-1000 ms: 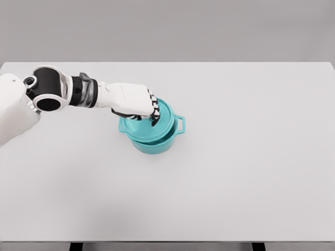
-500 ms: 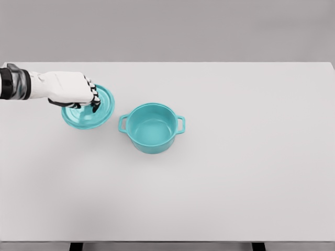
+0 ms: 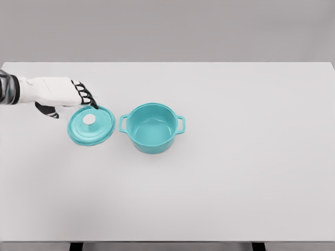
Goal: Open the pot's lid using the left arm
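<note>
White table (image 3: 235, 183), left hand (image 3: 60, 94) open above lid (image 3: 91, 125), fingers extended, pot (image 3: 152, 127) uncovered beside it

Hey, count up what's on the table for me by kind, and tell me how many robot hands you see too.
Pots: 1, the teal pot, open.
Lids: 1, the teal lid, flat on the table left of the pot.
Robot hands: 1, the left hand, holding nothing, at the lid's far edge.
Total: 3.
</note>
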